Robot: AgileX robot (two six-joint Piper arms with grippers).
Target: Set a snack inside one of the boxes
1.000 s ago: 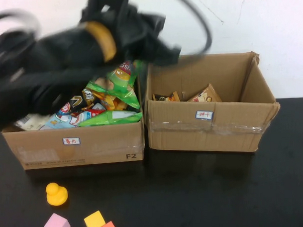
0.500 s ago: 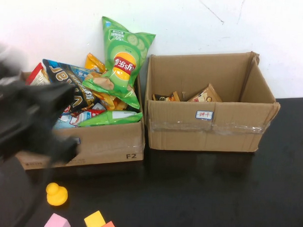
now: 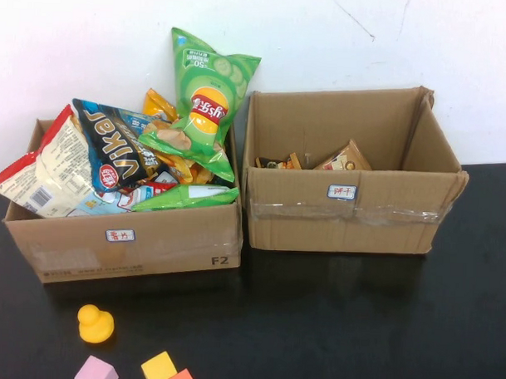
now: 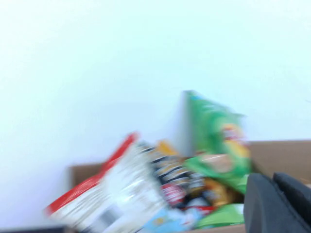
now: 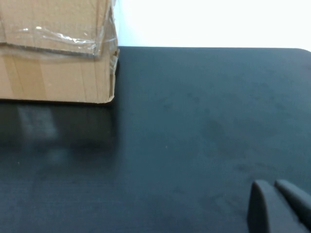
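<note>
I'm reading the task as done — snack bags (image 3: 112, 164) sitting in the left box (image 3: 126, 243) ahead of my left gripper (image 4: 279, 204), fingers together, empty; right gripper (image 5: 277, 206) likewise, parked well back from the right box (image 5: 58, 53).

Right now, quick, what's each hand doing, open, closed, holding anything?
Left hand: pulled back facing the left box, fingers together, holding nothing.
Right hand: low over the table, fingers together, holding nothing.

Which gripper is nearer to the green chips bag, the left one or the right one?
Left. The left gripper is well back from the left box, facing the green chips bag. The right gripper hangs low over the bare table, in front of the right box and off to its right.
</note>
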